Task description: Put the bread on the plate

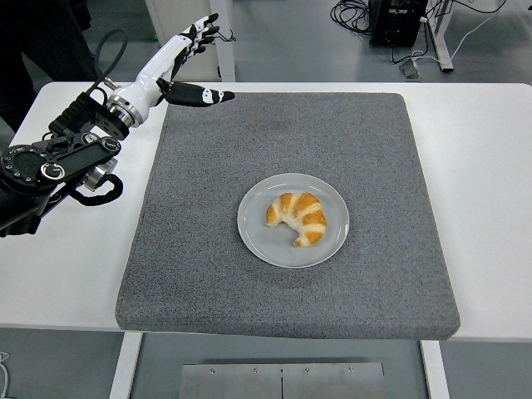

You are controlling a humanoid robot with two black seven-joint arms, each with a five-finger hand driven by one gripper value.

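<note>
The bread (297, 216), a croissant, lies inside the plate (256, 238), resting on its middle with bare rim showing all round it, and the plate sits near the centre of the grey mat (199, 249) that covers the counter (490, 166). By the look of it the placing is done, so what remains is clearing the arm away. To do that well, the left hand (179, 60) should travel high and away from the plate, so no finger or cable sweeps across the rim and nudges the croissant off. That hand is released, fingers spread and empty, thumb stuck out sideways, raised above the mat's far left corner. Relative to the plate it is well apart, up and to the left. No right hand shows.
</note>
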